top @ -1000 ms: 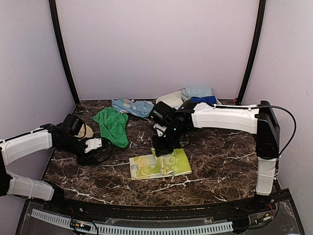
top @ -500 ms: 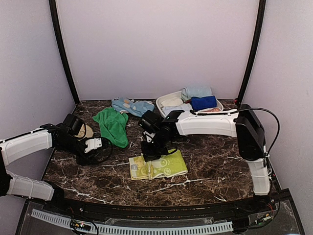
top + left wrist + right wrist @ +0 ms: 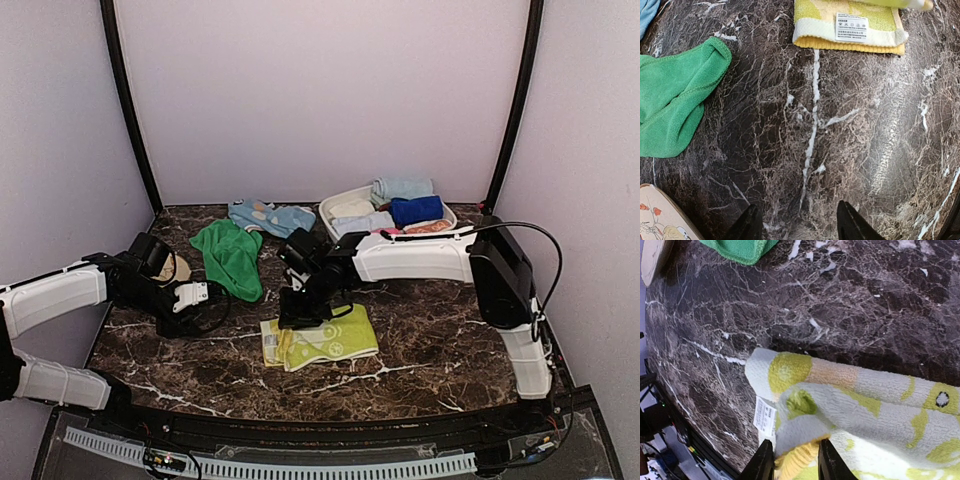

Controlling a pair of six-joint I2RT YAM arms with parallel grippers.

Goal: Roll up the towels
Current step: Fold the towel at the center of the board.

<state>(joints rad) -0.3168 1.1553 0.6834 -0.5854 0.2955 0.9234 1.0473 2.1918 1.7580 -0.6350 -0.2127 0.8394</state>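
The pale lime-yellow towel (image 3: 320,340) with white swirls lies front centre on the marble, its right part folded over to the left; its label end shows in the left wrist view (image 3: 850,27). My right gripper (image 3: 300,315) is low over the towel's left end. Its fingers stand apart (image 3: 795,460), with the folded yellow edge (image 3: 865,400) lying between them. The bright green towel (image 3: 232,258) lies crumpled at the back left (image 3: 670,100) (image 3: 740,247). My left gripper (image 3: 195,295) hovers open over bare marble (image 3: 800,225), holding nothing.
A white basket (image 3: 340,200) at the back right holds several rolled cloths. A light blue cloth (image 3: 270,217) lies at the back, beside the green towel. A tan leaf-print disc (image 3: 178,268) sits by the left arm (image 3: 655,220).
My right arm swept left across the pale towel, carrying its edge over into a fold, and its jaws have parted from shut. The left arm has not moved.
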